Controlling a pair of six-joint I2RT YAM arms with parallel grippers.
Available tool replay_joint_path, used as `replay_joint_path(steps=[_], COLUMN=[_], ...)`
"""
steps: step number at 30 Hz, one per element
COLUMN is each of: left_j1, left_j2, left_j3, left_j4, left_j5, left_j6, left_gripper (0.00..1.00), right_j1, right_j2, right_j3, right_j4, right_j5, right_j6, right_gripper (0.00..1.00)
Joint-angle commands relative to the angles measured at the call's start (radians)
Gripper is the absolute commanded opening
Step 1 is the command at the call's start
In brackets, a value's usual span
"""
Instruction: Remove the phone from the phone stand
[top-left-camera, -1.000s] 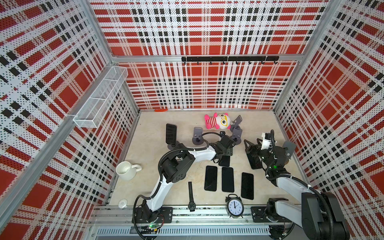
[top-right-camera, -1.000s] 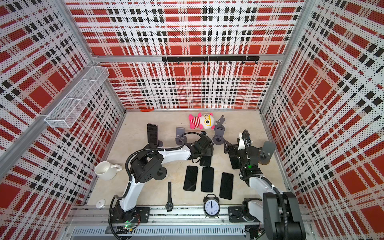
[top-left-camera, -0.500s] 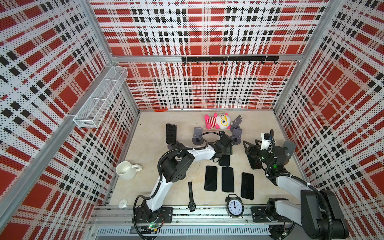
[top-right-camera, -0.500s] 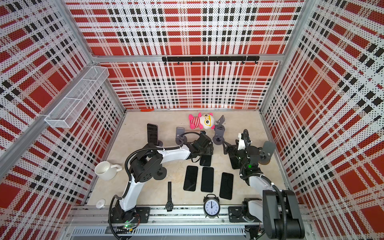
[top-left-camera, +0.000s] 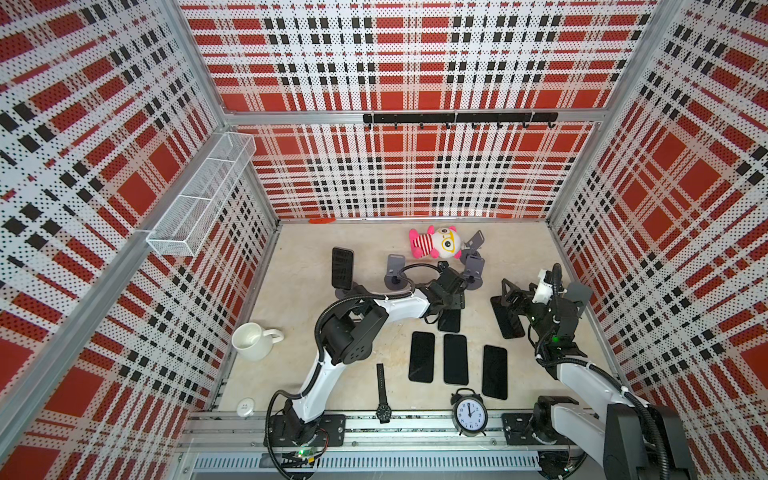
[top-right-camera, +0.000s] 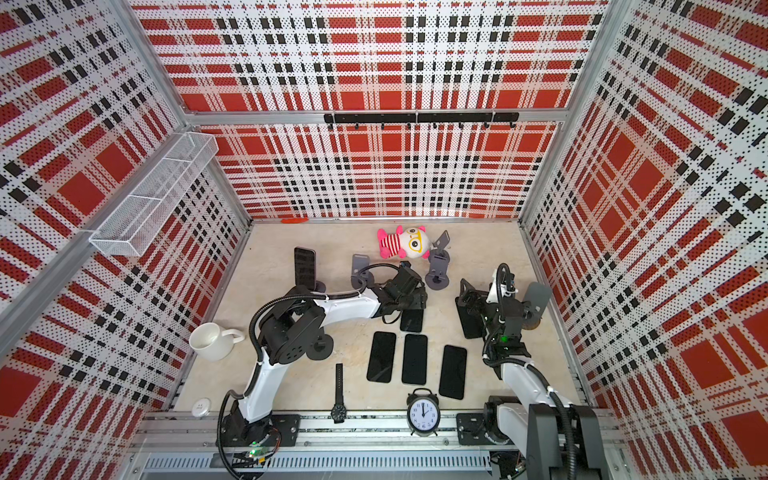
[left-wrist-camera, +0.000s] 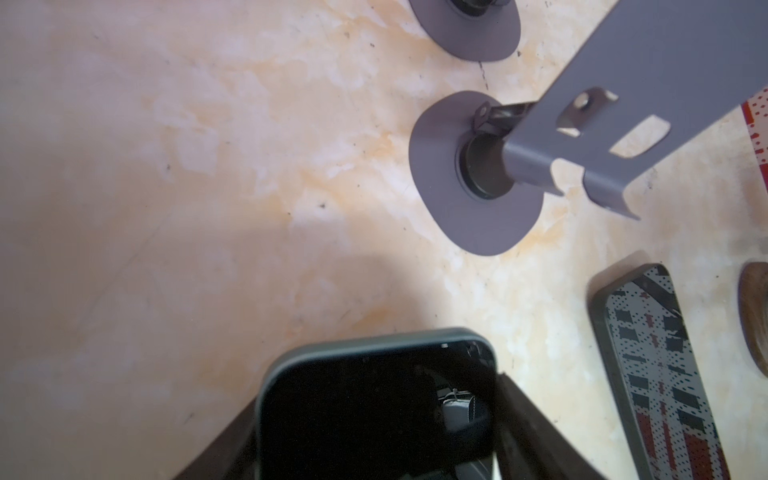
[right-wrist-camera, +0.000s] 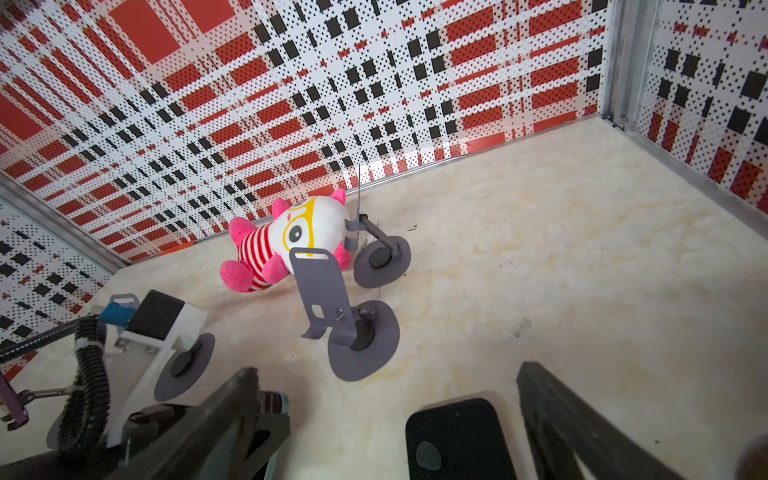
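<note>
left pincer (top-left-camera: 448, 305) closed on the phone (left-wrist-camera: 365, 415), middle of the table (top-left-camera: 316, 270), just near of the grey phone stand (left-wrist-camera: 469, 224), apart from it. three flat phones (top-left-camera: 455, 359) nearer. right pincer (right-wrist-camera: 390, 399) wide open over another phone (right-wrist-camera: 457, 440), right side.

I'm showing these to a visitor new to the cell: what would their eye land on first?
Probably the red plaid walls all around, then the pink striped plush toy near the back. Next, the three black phones lying flat in a row near the front, and the left gripper shut on another phone mid-table.
</note>
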Motion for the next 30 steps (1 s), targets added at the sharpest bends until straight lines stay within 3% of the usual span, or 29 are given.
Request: replay_joint_path(steps=[1,12,20,21,26,30], left_j1=[0.001,-0.01,-0.015,-0.015,-0.016,-0.012], left_j2=[-0.014,0.024,0.039,0.041,0.046,0.044], left_j3=[-0.002,0.014,0.006,0.006,0.001,-0.01], left_j4=[-0.006,0.002,0.03,0.036,0.052,0.06], left_j5=[0.015,-0.104,-0.154,-0.15,-0.133,-0.099], left_j6=[-0.012,-0.015,0.003,0.006,0.011,0.012], left_gripper=[0.64,0.64,0.64,0.64,0.65,0.65], right_j1=[-0.012,-0.011,0.003,-0.013,-0.126,-0.138], right_j2=[0.0,-0.009,0.03,0.053,0.203,0.34], right_j3=[0.001,-0.037,0.121,0.145,0.269,0.461], right_j4=[0.007,0.105,-0.231,-0.255,-0.261,-0.434], right_j5=[0.003,-0.054,0.225,0.214,-0.061,-0.058], right_j6=[0.008,0.039,0.21,0.219,0.184,0.099], right_gripper=[1.0,1.0,1.0,1.0,1.0,1.0])
